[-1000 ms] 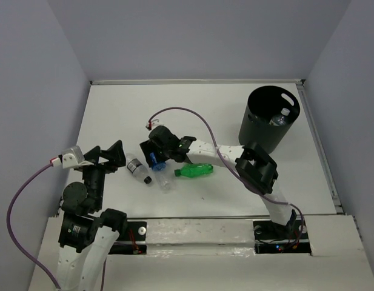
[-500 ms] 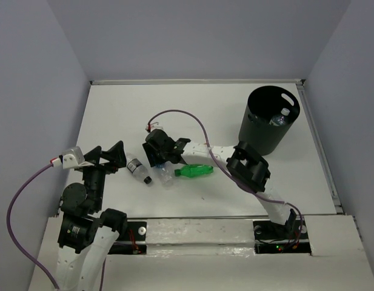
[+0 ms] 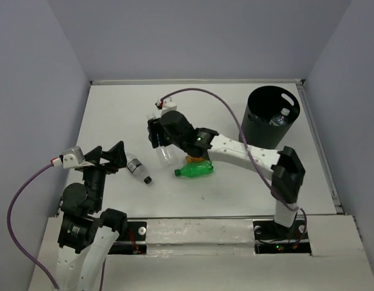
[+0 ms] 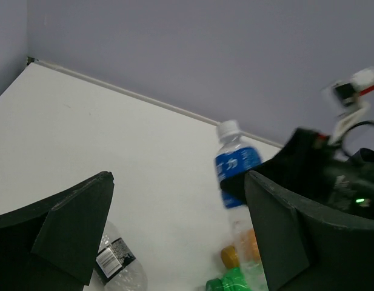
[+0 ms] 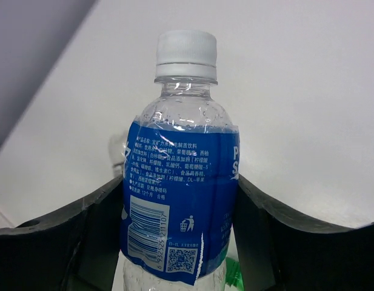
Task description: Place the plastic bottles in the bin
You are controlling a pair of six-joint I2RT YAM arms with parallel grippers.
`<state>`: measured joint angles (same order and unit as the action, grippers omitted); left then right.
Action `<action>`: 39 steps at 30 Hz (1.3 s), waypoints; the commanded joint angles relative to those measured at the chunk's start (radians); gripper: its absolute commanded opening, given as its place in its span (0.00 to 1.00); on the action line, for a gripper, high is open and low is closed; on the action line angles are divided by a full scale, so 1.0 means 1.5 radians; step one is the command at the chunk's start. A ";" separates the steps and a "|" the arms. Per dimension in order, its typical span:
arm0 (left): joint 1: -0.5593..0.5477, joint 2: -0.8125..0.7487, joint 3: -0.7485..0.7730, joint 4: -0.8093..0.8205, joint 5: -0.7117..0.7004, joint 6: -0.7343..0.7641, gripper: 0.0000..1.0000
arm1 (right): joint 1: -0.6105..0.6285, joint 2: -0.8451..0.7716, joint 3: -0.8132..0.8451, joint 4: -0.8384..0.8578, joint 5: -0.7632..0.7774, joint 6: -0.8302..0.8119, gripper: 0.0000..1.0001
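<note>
My right gripper [image 3: 158, 134] is shut on a clear bottle with a blue label [image 5: 180, 182], held lifted above the table's middle; its clear lower end [image 3: 166, 154] hangs below the fingers. A green bottle [image 3: 196, 170] lies on the table just right of it, with an orange bottle [image 3: 193, 160] partly hidden behind it. A small clear bottle with a dark cap [image 3: 137, 168] lies in front of my open left gripper [image 3: 111, 156], which holds nothing. The black bin [image 3: 259, 130] stands at the back right with one bottle [image 3: 279, 118] inside.
Grey walls close the table on the left, back and right. A purple cable [image 3: 205, 94] arcs above the right arm. In the left wrist view the held bottle [image 4: 235, 163] stands beyond the small bottle [image 4: 117, 264] and the green bottle's cap [image 4: 226, 283].
My right gripper closed on the blue-labelled bottle and lifted it off the table, moving up and toward the back. The orange bottle now shows behind the green one. The left arm stayed still.
</note>
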<state>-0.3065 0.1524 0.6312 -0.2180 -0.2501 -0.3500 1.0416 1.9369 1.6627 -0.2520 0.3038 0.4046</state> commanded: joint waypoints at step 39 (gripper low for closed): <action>-0.004 -0.001 0.017 0.027 0.015 0.003 0.99 | -0.540 -0.518 -0.408 0.404 0.079 -0.219 0.93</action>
<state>-0.3084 0.1402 0.6312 -0.2180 -0.2356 -0.3504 0.2356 1.2278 0.9977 0.4210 0.5369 -0.0006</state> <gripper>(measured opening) 0.989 0.932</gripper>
